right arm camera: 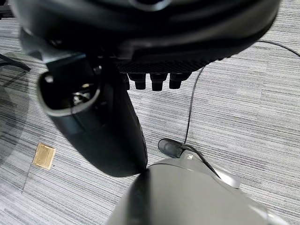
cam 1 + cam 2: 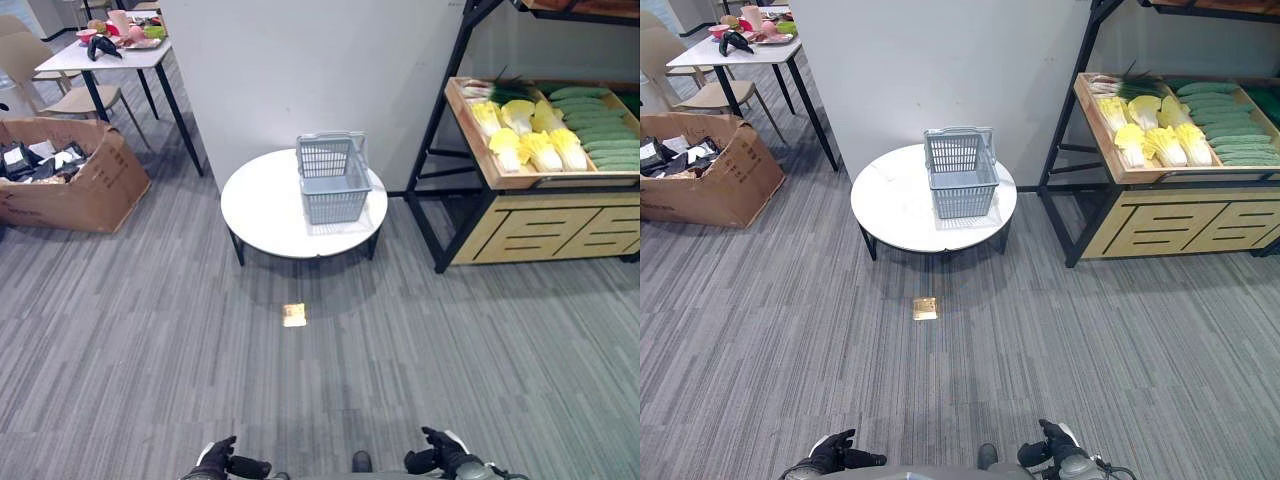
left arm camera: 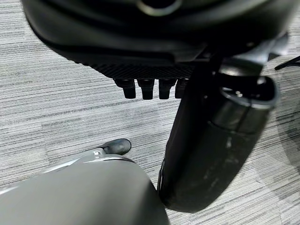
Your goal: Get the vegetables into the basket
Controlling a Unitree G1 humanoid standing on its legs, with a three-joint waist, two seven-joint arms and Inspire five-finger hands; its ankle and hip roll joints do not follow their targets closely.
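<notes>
Nothing done yet, task at the very start. Nearest: left hand (image 2: 212, 460) and right hand (image 2: 440, 455) low at the near edge of the head views, both empty, over bare grey floor (image 2: 150, 350). In the wrist views the fingers of each look short under the palm with nothing between them and the thumb, so I read both as fully open, holding nothing. Further out, a small brass floor plate (image 2: 294, 315) in the carpet, then the round white table (image 2: 260, 215) with the grey plastic basket (image 2: 332, 180) standing upright on its far-right part, handles up; through the mesh the basket looks empty. Vegetables are well apart from the basket, off to the right on the wooden shelf tray (image 2: 500, 180) of the black-framed stand: yellow-white cabbages (image 2: 530, 140) on the left half, green cucumbers (image 2: 600, 125) stacked on the right half, something leafy green at the tray's back. Far left: cardboard box (image 2: 70, 185) of odds and ends, a small table (image 2: 110, 55) with assorted items, chairs beside it. Left to do, as I judge it: everything: walk up to the shelf, pick vegetables, carry them to the basket and drop them in.
</notes>
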